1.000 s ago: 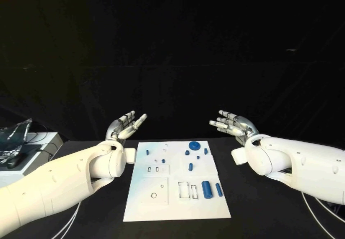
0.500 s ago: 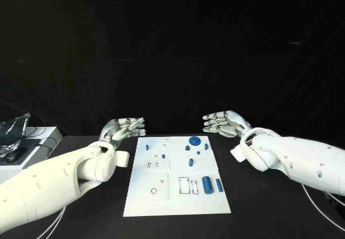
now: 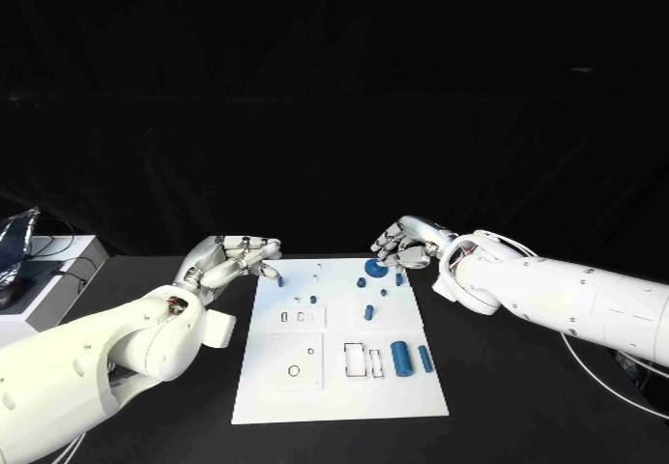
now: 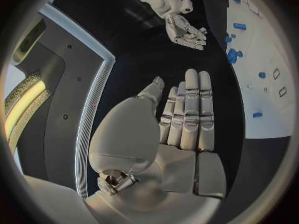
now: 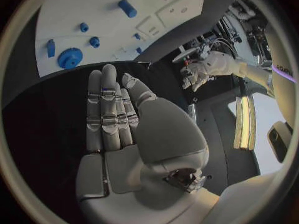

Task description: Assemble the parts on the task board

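Little of the assembly appears to be done, judging by how things lie: the flat white rectangular task board [image 3: 339, 343] is seen in the middle of the black table [image 3: 516, 387], with the small blue plastic parts [image 3: 368, 312] scattered loose across it. A round blue gear-like disc [image 3: 376, 268] is found at the far end, a stout blue cylinder [image 3: 400, 357] and a slimmer blue peg [image 3: 425, 359] at the near right, and several outlined slots [image 3: 356, 361] are seen open and unfilled — whether any small piece is already seated cannot be told. Nothing is held by either hand. The silver many-fingered left hand [image 3: 234, 257] is poised just beside the board's far left corner, its fingers [image 4: 190, 109] laid straight and close together in the left wrist view, with nothing between them and no contact with the board visible. The silver right hand [image 3: 404, 242] is held at the far end, close above the gear-like disc; its fingers [image 5: 106, 109] are likewise shown extended side by side and empty — whether the disc is touched cannot be told. Picking and seating of nearly every part would seem to remain.
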Robot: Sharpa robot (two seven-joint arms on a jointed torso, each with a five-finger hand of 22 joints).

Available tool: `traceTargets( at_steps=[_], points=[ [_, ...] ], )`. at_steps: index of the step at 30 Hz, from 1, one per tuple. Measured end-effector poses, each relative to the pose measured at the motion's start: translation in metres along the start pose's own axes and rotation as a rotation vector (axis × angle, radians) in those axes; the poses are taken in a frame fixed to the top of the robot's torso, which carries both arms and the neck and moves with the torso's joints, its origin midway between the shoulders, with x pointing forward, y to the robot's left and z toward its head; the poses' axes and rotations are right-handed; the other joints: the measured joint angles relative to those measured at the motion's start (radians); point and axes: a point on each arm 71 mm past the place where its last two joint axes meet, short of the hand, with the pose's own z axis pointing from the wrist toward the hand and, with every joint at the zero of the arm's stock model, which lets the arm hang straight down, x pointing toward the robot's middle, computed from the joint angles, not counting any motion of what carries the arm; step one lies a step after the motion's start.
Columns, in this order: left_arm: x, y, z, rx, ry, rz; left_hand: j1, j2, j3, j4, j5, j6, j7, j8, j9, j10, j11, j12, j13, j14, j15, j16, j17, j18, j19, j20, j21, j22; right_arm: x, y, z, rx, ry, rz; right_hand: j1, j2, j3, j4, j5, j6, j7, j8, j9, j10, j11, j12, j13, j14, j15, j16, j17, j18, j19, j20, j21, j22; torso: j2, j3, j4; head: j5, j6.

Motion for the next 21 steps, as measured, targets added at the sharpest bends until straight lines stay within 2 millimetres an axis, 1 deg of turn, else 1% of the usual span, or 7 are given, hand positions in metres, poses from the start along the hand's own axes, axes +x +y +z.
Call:
traceTargets(
  at_steps=[1, 2, 4, 9, 13, 17, 21],
  points=[
    [0.001, -0.001, -0.001, 0.003, 0.006, 0.0, -0.002, -0.002, 0.0, -0.001, 0.0, 0.0, 0.0, 0.0, 0.0, 0.0, 0.0, 0.0, 0.0, -0.007, -0.001, 0.016, 0.018, 0.0, -0.003, -0.003, 0.016, 0.011, 0.0, 0.0, 0.002, 0.002, 0.007, -0.026, -0.017, -0.017, 0.02, 0.001, 0.01, 0.019, -0.005, 0.0, 0.001, 0.022, -0.01, 0.002, 0.001, 0.016, -0.016, 0.136, 0.107, 0.0, 0.046, -0.024, 0.095, 0.073, 0.003, -0.0014, 0.0028, -0.001, 0.0],
    [0.001, -0.003, -0.002, 0.005, 0.012, 0.0, -0.006, -0.006, 0.002, -0.002, 0.0, 0.0, 0.0, 0.0, 0.0, 0.0, 0.0, 0.0, 0.0, -0.018, -0.001, 0.038, 0.043, 0.0, -0.007, -0.007, 0.043, 0.026, 0.0, 0.001, 0.004, 0.004, 0.013, -0.051, -0.034, -0.034, 0.04, 0.002, 0.017, 0.028, -0.01, 0.0, 0.001, 0.033, -0.016, 0.004, 0.002, 0.025, -0.025, 0.336, 0.206, -0.001, 0.091, -0.043, 0.196, 0.169, 0.007, -0.0025, 0.0056, -0.002, -0.001],
    [0.003, -0.005, -0.003, 0.01, 0.023, 0.0, -0.012, -0.001, 0.002, -0.002, 0.0, -0.002, -0.002, 0.0, 0.0, -0.004, -0.004, 0.0, 0.0, -0.022, -0.002, 0.067, 0.071, 0.0, -0.012, -0.008, 0.074, 0.047, 0.0, 0.004, 0.008, 0.009, 0.026, -0.103, -0.044, -0.044, 0.058, 0.003, 0.017, 0.028, -0.01, 0.0, 0.001, 0.027, -0.013, 0.005, 0.002, 0.026, -0.026, 0.443, 0.263, -0.008, 0.111, -0.05, 0.255, 0.238, 0.015, -0.0055, 0.0115, -0.005, -0.001],
    [0.004, -0.012, -0.005, 0.019, 0.037, 0.0, -0.012, -0.001, -0.001, -0.004, 0.0, -0.006, -0.006, 0.0, 0.0, -0.004, -0.004, 0.0, 0.0, -0.038, -0.008, 0.137, 0.124, 0.0, -0.043, -0.01, 0.148, 0.094, 0.003, 0.012, 0.018, 0.017, 0.051, -0.197, -0.068, -0.068, 0.088, 0.014, 0.017, 0.017, -0.011, 0.0, 0.001, -0.029, 0.001, 0.006, 0.002, 0.011, -0.015, 0.546, 0.318, 0.016, 0.123, -0.038, 0.303, 0.321, 0.03, -0.0114, 0.0246, -0.014, 0.0],
    [0.004, -0.015, -0.006, 0.022, 0.042, 0.002, -0.017, -0.006, -0.001, -0.004, 0.0, -0.006, -0.006, 0.0, 0.0, -0.004, -0.004, 0.0, 0.0, -0.049, -0.004, 0.164, 0.14, 0.0, -0.062, -0.008, 0.175, 0.111, 0.008, 0.019, 0.024, 0.024, 0.071, -0.26, -0.084, -0.085, 0.078, 0.027, 0.017, -0.012, -0.025, 0.0, 0.001, -0.071, 0.006, 0.006, 0.002, 0.003, -0.011, 0.587, 0.334, 0.031, 0.155, -0.03, 0.342, 0.41, 0.043, -0.0165, 0.0342, -0.023, -0.001],
    [0.005, -0.018, -0.006, 0.025, 0.047, 0.003, -0.021, -0.002, -0.001, -0.004, 0.0, -0.006, -0.006, 0.0, 0.0, -0.004, -0.004, 0.0, 0.0, -0.058, -0.006, 0.179, 0.142, -0.001, -0.073, -0.005, 0.196, 0.12, 0.009, 0.02, 0.025, 0.037, 0.079, -0.306, -0.072, -0.096, 0.064, 0.045, 0.017, -0.015, -0.029, 0.0, 0.001, -0.08, 0.007, 0.006, 0.002, -0.019, -0.007, 0.636, 0.341, 0.032, 0.164, -0.021, 0.349, 0.467, 0.052, -0.0221, 0.0438, -0.03, -0.003],
    [0.005, -0.019, -0.005, 0.023, 0.05, 0.008, -0.021, -0.002, -0.001, -0.004, 0.0, -0.006, -0.006, 0.0, 0.0, -0.008, 0.0, 0.0, 0.0, -0.058, -0.006, 0.179, 0.142, -0.001, -0.073, -0.004, 0.197, 0.12, 0.009, 0.021, 0.027, 0.049, 0.077, -0.339, -0.072, -0.096, 0.063, 0.058, 0.029, -0.021, -0.035, 0.0, 0.001, -0.082, 0.009, 0.006, 0.004, -0.021, -0.005, 0.676, 0.35, 0.032, 0.197, -0.019, 0.365, 0.548, 0.058, -0.0253, 0.0517, -0.035, -0.005]
  ],
)
